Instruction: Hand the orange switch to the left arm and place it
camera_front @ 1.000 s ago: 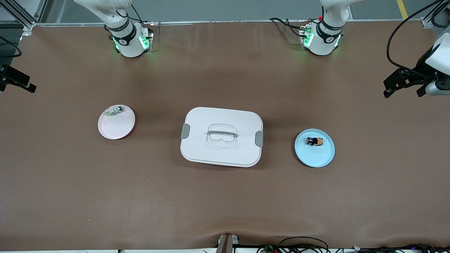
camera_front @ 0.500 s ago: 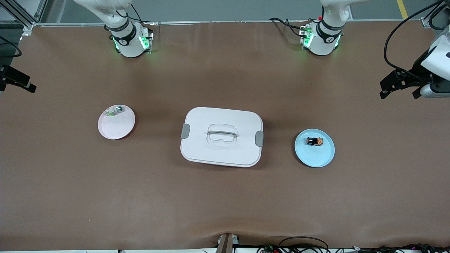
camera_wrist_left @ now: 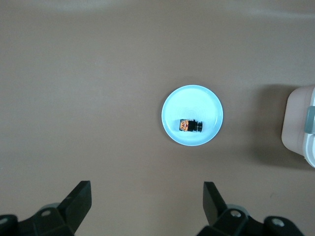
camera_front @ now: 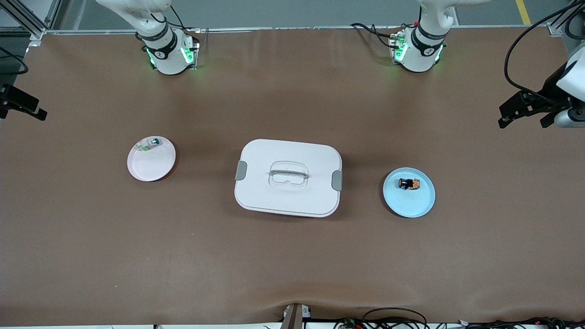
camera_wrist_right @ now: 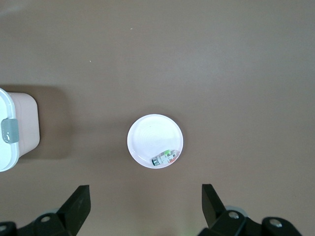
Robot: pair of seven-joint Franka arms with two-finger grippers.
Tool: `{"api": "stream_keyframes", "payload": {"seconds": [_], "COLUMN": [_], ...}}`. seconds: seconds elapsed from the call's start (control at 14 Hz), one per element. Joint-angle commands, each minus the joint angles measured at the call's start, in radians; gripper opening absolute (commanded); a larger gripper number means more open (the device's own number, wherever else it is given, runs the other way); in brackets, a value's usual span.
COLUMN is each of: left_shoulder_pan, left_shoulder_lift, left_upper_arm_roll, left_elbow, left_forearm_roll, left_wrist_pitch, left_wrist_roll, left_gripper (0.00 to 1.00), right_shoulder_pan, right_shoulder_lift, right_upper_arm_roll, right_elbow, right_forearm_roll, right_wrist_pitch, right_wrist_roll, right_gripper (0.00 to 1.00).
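Left gripper (camera_wrist_left: 142, 206): fingers spread wide, empty; held high in the air at the left arm's end of the table (camera_front: 292, 256), looking down on the blue plate.
Right gripper (camera_wrist_right: 142, 206): fingers also spread wide, empty; high over the right arm's end of the table, looking down on the pink plate.
Orange switch (camera_front: 409, 183): lies on its side on the blue plate (camera_front: 411, 205), on the part of the plate farther from the front camera; nothing touches it.
Box (camera_front: 288, 177): sits on the middle of the table between the two plates, lid on, grey latches at both ends; well apart from each plate.
Pink plate (camera_front: 153, 167): toward the right arm's end; holds a pale green part (camera_front: 148, 145) at its rim farther from the front camera.
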Motion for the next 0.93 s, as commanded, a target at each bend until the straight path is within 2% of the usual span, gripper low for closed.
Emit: {"api": "stream_keyframes", "payload": {"seconds": [0.0, 0.86], "left_shoulder_pan": [-0.009, -0.006], "left_shoulder_lift": [0.006, 0.009], "left_upper_arm_roll": [0.012, 0.011], "left_elbow": [0.025, 0.040], "left_forearm_roll": [-0.012, -0.006], "left_wrist_pitch": [-0.026, -0.041], "left_wrist_roll": [0.021, 0.006], "left_gripper": [1.00, 1.00], "right_shoulder_pan": [-0.017, -0.017], "right_shoulder_lift": [-0.011, -0.011], "right_upper_arm_roll": [0.012, 0.012], "right_elbow": [-0.001, -0.003], "right_forearm_roll": [-0.005, -0.003], "right_wrist_pitch": [-0.007, -0.009], "right_wrist_roll": [0.001, 0.001], "right_gripper": [1.00, 1.00]}}
